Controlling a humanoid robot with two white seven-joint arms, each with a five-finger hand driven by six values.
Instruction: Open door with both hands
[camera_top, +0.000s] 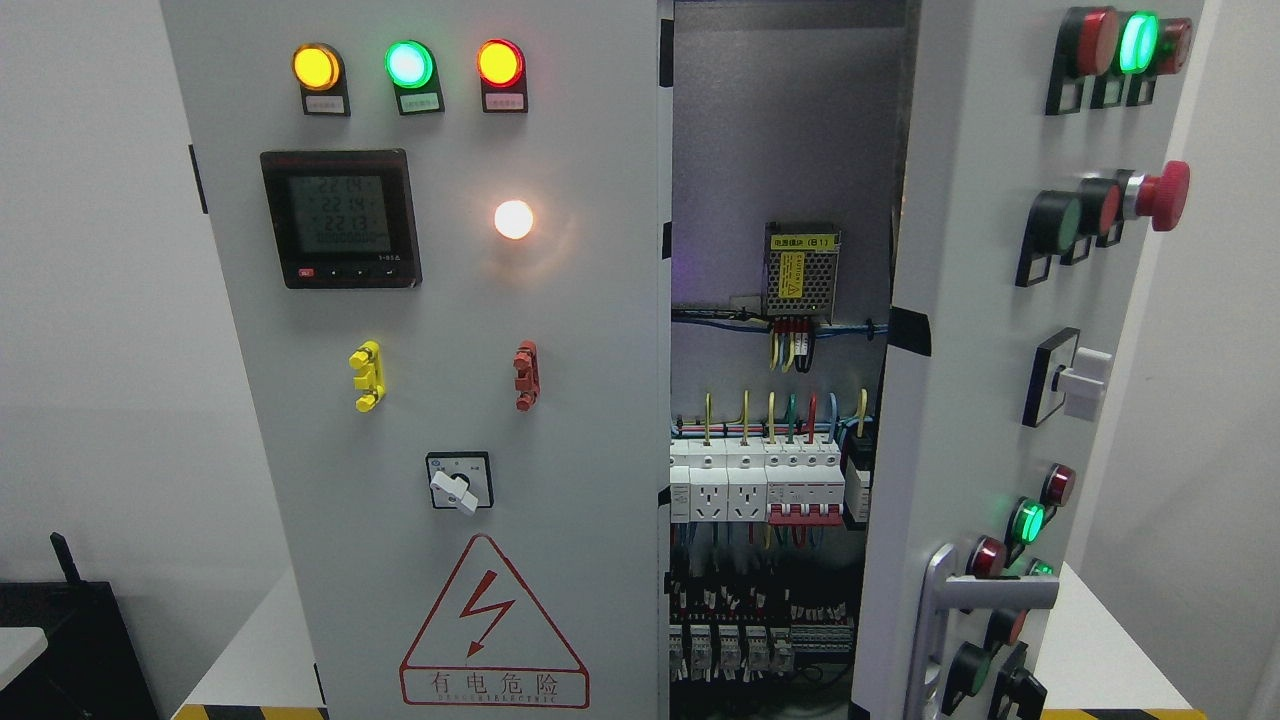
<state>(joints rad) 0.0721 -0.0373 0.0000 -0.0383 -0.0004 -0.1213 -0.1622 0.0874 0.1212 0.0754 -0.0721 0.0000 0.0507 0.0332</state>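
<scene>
A grey electrical cabinet fills the head view. Its left door (440, 400) is closed and carries four lit lamps, a digital meter (340, 218), a rotary switch (459, 483) and a red warning triangle. The right door (1010, 400) is swung partly open towards me, showing its front with buttons, a red emergency stop (1162, 196) and a silver handle (945, 625) near its lower edge. Through the gap I see the cabinet's inside (775, 400) with breakers, wiring and a power supply. Neither of my hands nor arms shows in the view.
The cabinet stands on a white table (245, 650) with yellow-black hazard tape along its front edge. A black object (70, 640) sits at the lower left. White walls lie on both sides.
</scene>
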